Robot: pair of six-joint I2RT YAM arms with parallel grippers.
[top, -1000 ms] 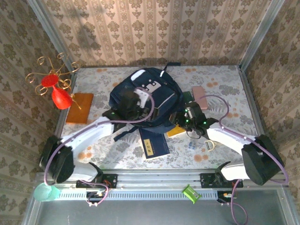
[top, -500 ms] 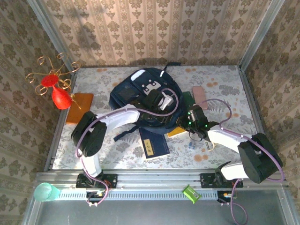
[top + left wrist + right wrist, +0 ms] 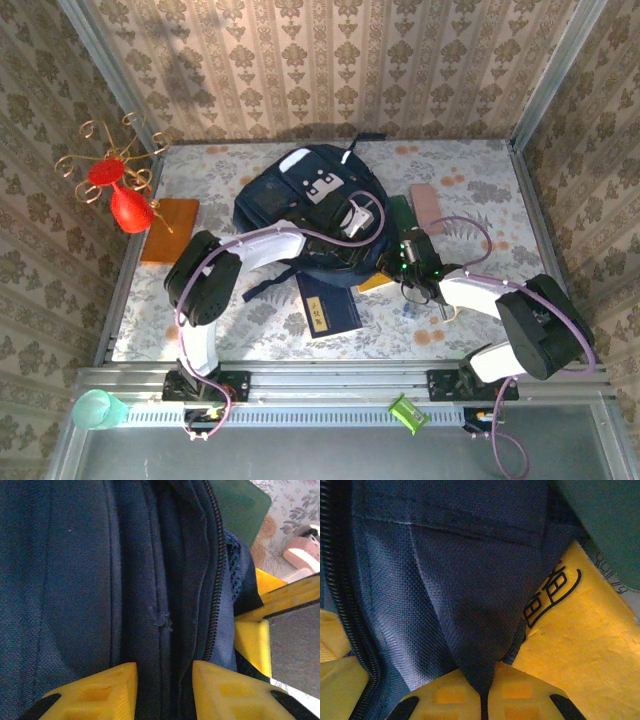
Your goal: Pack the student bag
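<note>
The backpack [image 3: 290, 200] is laid at the table's middle, a little toward 12 o'clock. At its 3 o'clock side, beside the zip, a fold of fabric is under the part-open left gripper [image 3: 160, 672]. At its 4 o'clock corner, a fabric point is clamped between the pressed-together fingers of the right gripper [image 3: 481, 680], above a yellow book [image 3: 570, 645].

Left end effector [image 3: 164, 677] holds its yellow fingers apart over a ridge of navy student bag [image 3: 75, 570] fabric; the zip [image 3: 216, 570] runs just right.
</note>
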